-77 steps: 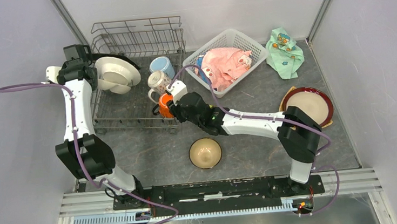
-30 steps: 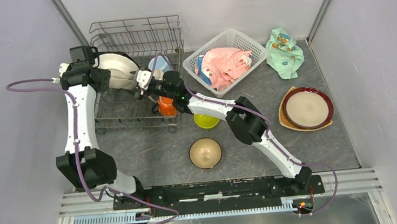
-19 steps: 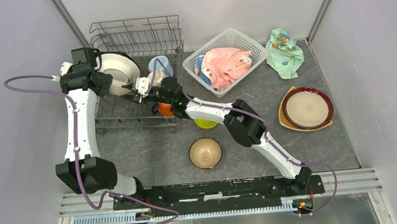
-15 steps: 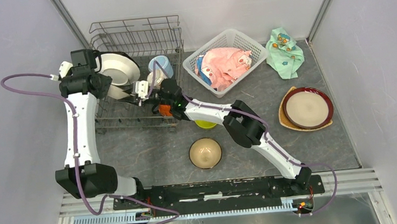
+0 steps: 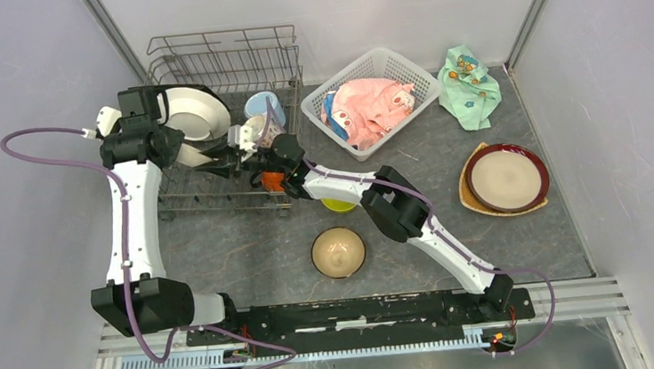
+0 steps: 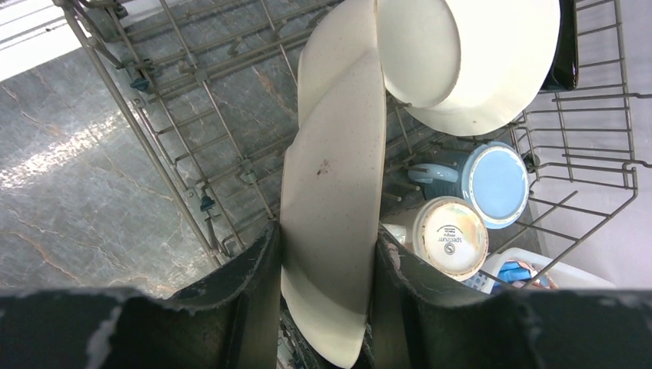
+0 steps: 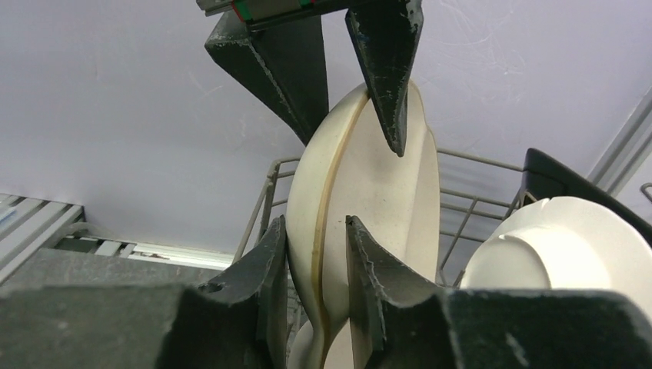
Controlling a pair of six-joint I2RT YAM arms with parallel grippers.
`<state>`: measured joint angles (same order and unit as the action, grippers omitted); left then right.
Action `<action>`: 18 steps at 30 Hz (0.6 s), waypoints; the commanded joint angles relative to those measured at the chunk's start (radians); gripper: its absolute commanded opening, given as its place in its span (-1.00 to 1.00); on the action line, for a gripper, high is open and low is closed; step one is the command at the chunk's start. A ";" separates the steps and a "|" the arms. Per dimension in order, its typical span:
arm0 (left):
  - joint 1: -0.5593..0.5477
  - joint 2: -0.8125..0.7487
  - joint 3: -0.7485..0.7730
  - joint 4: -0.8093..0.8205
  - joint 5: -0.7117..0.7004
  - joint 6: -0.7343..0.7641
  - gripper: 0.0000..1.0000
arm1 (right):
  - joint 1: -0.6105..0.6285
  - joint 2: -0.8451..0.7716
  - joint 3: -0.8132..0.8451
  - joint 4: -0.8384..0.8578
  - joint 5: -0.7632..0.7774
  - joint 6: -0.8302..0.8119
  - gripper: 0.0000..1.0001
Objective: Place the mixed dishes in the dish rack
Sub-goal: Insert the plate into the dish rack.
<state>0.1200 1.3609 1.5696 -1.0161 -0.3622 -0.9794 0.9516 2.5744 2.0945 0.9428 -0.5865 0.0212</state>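
Observation:
Both grippers are shut on the cream divided plate [image 5: 200, 156], held on edge over the dish rack [image 5: 223, 58]. My left gripper [image 5: 179, 152] grips its upper rim [image 6: 330, 207], with the gripper [image 6: 327, 292] closed around it. My right gripper [image 5: 225, 157] clamps the opposite rim [image 7: 369, 192], with the gripper [image 7: 317, 261] closed on it. A white plate [image 5: 198, 112] [image 6: 469, 61] [image 7: 561, 246] and a dark square plate [image 6: 567, 46] stand in the rack. A light-blue mug [image 6: 492, 184] and a white patterned mug [image 6: 454, 234] lie beside them. An orange mug [image 5: 273, 179] stands at the rack's front right.
A lime-green bowl [image 5: 340, 204] and a tan bowl [image 5: 338, 252] sit on the table in front of the rack. A red-rimmed plate [image 5: 508, 177] lies at the right. A white lattice basket [image 5: 411, 68] holds a pink cloth. A mint-green cloth [image 5: 468, 76] lies at the back right.
My right arm swung from the orange mug into the rack and closed on the cream plate. My left gripper moved nearer with the plate, away from the white plate.

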 commanded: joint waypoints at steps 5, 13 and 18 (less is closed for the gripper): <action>0.019 -0.084 0.008 0.380 0.063 -0.297 -0.95 | -0.045 -0.057 -0.012 0.181 0.002 0.244 -1.00; 0.019 -0.088 0.054 0.327 0.051 -0.374 -0.96 | -0.055 -0.015 0.065 0.217 0.061 0.338 -1.00; 0.019 -0.108 0.017 0.382 -0.027 -0.383 -0.96 | -0.061 -0.013 0.019 0.257 0.067 0.485 -0.75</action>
<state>0.1223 1.3411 1.5436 -1.0164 -0.3141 -1.1294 0.9134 2.5896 2.0937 1.0508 -0.6395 0.2489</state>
